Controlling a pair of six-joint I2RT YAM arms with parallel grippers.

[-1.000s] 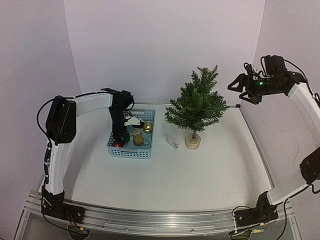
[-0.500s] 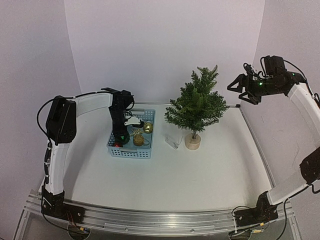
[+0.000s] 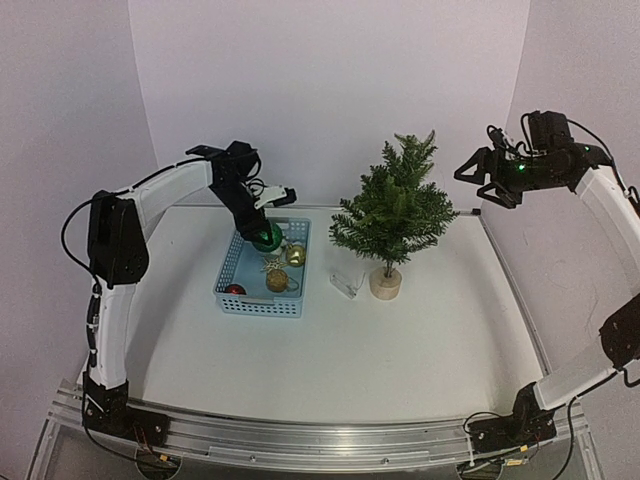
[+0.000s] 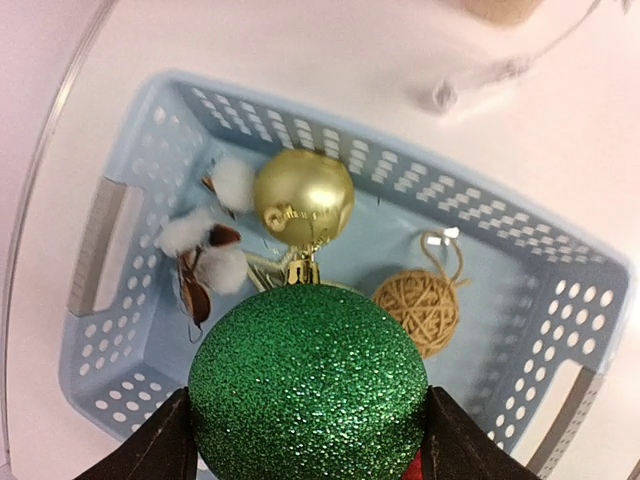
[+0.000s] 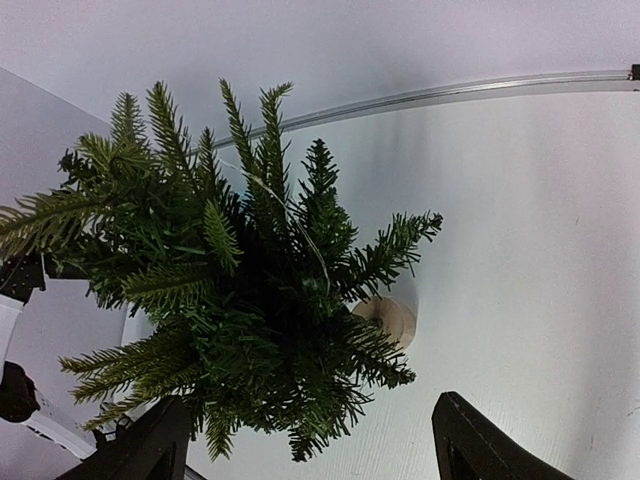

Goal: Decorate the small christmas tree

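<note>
A white surface (image 3: 400,350) lies between pale walls. From above, the small christmas tree (image 3: 392,210) stands at 2 o'clock of its centre and a blue basket (image 3: 255,306) at 10 o'clock. The left end effector (image 3: 266,236) hangs over the basket's far end, clamped on a green glitter ball (image 3: 267,239). The right end effector (image 3: 488,180), at the tree's 3 o'clock, gapes wide and empty. Left wrist: a gold bauble (image 4: 303,195) and twine ball (image 4: 422,310) lie in the basket under that ball. Right wrist: the tree stands upright on its wooden base (image 5: 392,320).
</note>
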